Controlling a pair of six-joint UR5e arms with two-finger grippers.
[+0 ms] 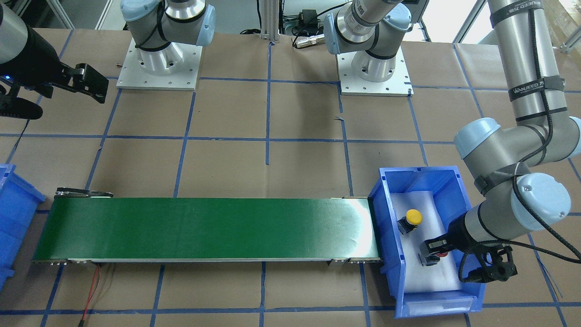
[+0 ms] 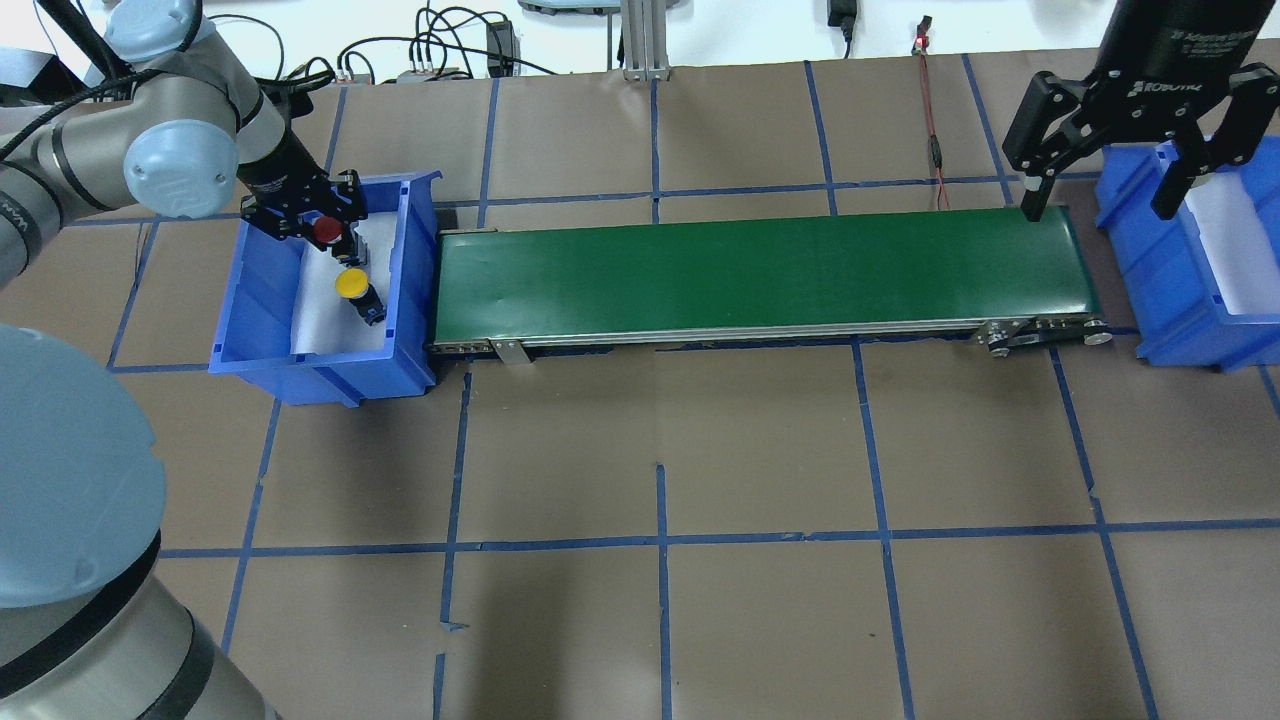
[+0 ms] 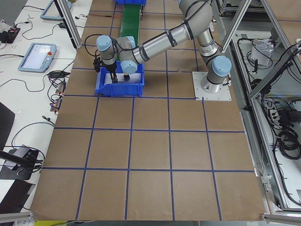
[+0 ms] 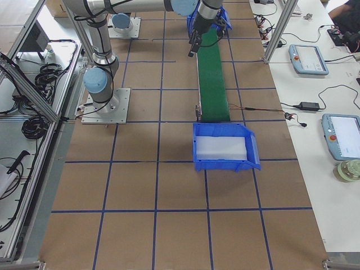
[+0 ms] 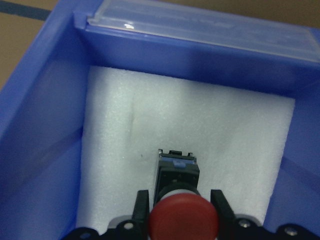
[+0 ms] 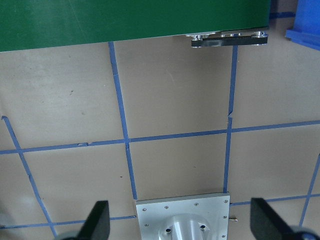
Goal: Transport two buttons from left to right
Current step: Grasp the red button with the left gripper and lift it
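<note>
One red button [image 2: 327,230] is pinched by the left gripper [image 5: 180,195] inside the left bin [image 2: 320,375] by the worktop's left edge; the yellow button [image 2: 350,283] lies just beside it. Toward the right edge, the right gripper [image 2: 1100,205] hangs with fingers spread over the belt's [image 2: 750,275] end, near another bin [image 2: 1160,300].

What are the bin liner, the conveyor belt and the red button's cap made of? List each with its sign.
Bin liner: likely white foam, matte; grainy surface, soft crease.
Conveyor belt: probably rubber or PVC, satin green; glare patch near one end.
Red button: cap looks like moulded plastic, smooth, dull sheen.
</note>
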